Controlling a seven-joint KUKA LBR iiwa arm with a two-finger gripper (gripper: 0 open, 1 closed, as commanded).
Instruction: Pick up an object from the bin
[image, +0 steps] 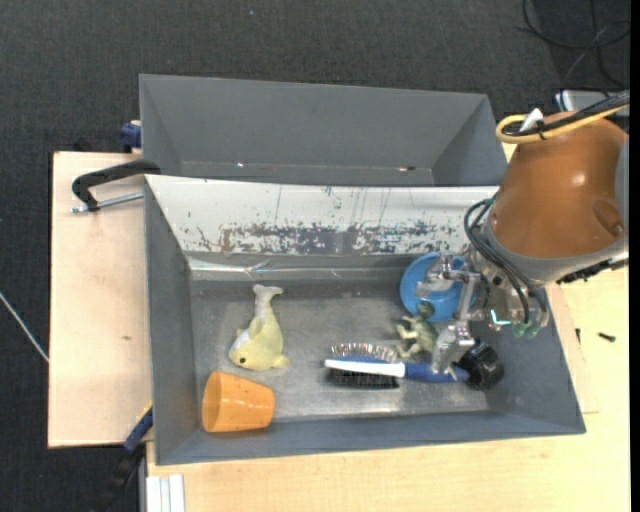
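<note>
My gripper (453, 348) hangs low in the bin's right part, under the orange cover of the wrist. It is just above the blue handle end of a brush (366, 372) with black bristles that lies along the front. A small green toy figure (413, 333) sits right to the left of the gripper. Right beside it on the other side, near the front right corner, lies a black round knob-like thing (485, 367). A blue round disc (419, 286) lies behind the gripper, partly hidden by it.
A pale yellow whale toy (260, 336) lies left of the middle. An orange cup (237, 403) lies on its side in the front left corner. The arm and its cables cover the bin's right rim.
</note>
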